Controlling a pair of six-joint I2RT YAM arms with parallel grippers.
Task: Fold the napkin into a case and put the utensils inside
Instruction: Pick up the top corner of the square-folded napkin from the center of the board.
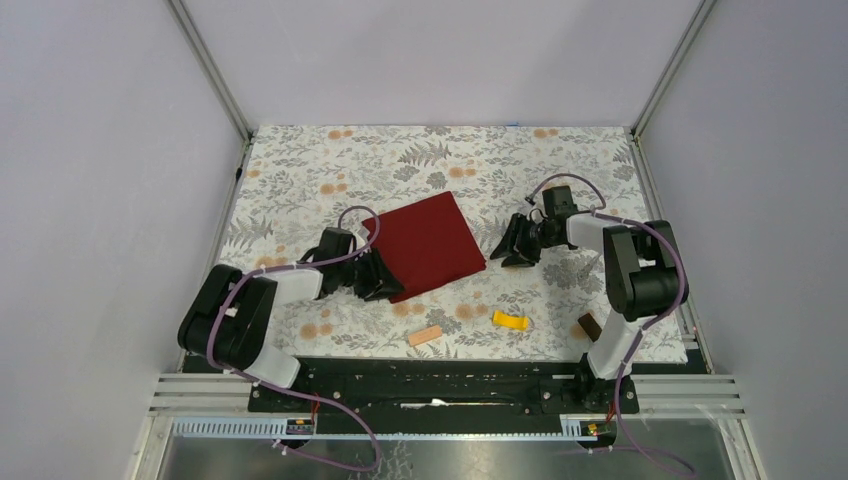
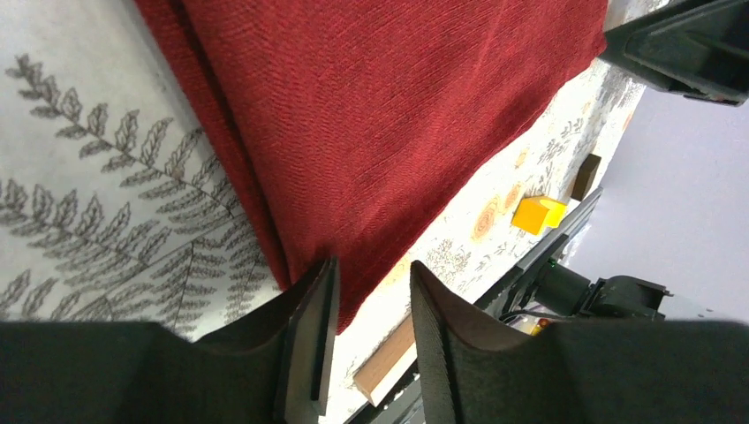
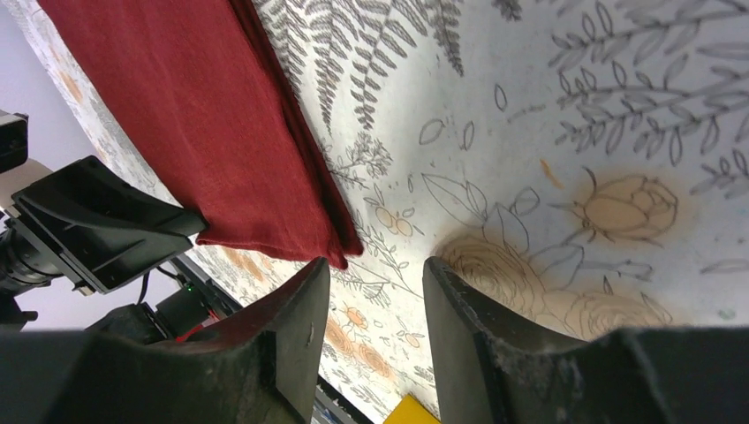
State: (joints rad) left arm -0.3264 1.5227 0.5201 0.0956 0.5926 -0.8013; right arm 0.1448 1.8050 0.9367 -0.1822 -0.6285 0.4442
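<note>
Lying, top view: napkin [image 1: 425, 243] is seen folded into a rough square on the floral tablecloth [image 1: 300, 170], between the two grippers.
Left arm, top view: left gripper [image 1: 378, 277] is set at the napkin's near-left edge.
Right arm, top view: right gripper [image 1: 515, 248] is held just off the napkin's right corner.
Blocks, top view: tan block [image 1: 425, 335], yellow block [image 1: 510, 321] and brown block [image 1: 588, 325] are spread near the front edge, apart from the napkin.
Left wrist view: fingers [image 2: 309, 336] are parted by a narrow gap; the napkin [image 2: 380, 115] corner is seen in that gap; contact cannot be told.
Right wrist view: fingers [image 3: 291, 336] are spread, with only tablecloth seen between; the napkin [image 3: 203, 115] corner is seen just ahead of one fingertip.
</note>
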